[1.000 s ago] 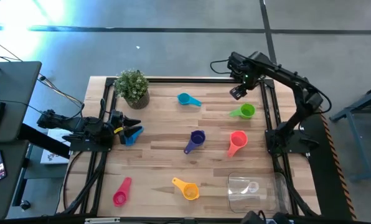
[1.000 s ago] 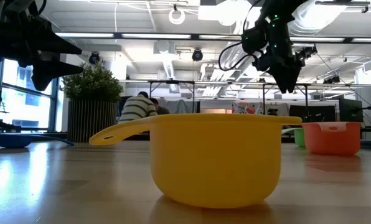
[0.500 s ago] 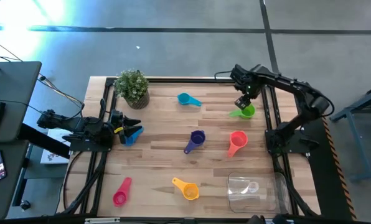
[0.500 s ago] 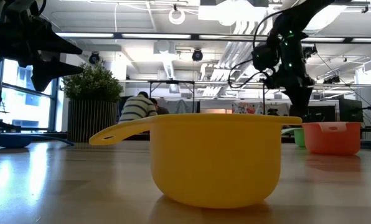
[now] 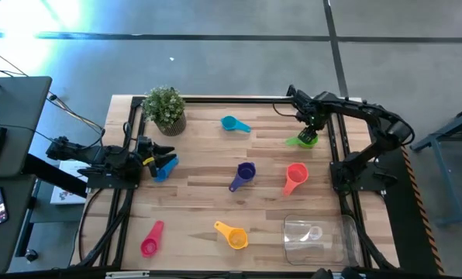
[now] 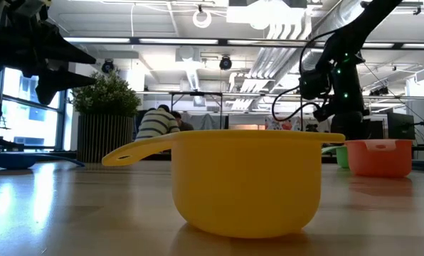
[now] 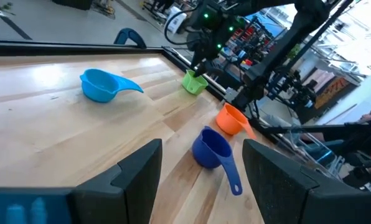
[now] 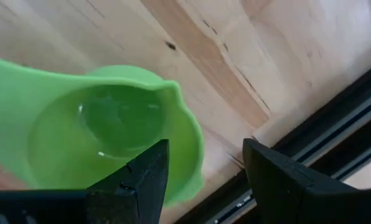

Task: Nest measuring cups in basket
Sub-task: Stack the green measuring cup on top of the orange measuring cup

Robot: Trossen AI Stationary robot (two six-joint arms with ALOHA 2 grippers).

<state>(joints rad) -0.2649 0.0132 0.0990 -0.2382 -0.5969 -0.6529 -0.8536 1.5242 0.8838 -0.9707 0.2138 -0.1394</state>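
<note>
The green cup [image 5: 307, 139] sits upright near the far right edge of the counter [image 5: 200, 194], its short handle [image 5: 293, 142] pointing toward the counter's middle, so its long axis runs roughly across the counter. The right gripper [image 5: 312, 129] is right over its bowl, and in the right wrist view the two dark fingers [image 8: 279, 180] stand apart on either side of the cup's rim [image 8: 188, 130], released and not clamped on it. Toward the front from it lies the red-orange cup [image 5: 296, 175], handle pointing to the front edge, and beyond that the clear basket [image 5: 316, 239] at the front right corner. The purple cup [image 5: 244, 173] lies mid-counter, its handle angled front-left; the teal cup [image 5: 232, 123] is farther back. The yellow cup [image 5: 232, 235] and pink cup [image 5: 151, 239] lie along the front. The left gripper [image 5: 167, 163] waits at the left edge with fingers spread, above the blue cup [image 5: 163, 171], beside the potted plant [image 5: 166, 109].
</note>
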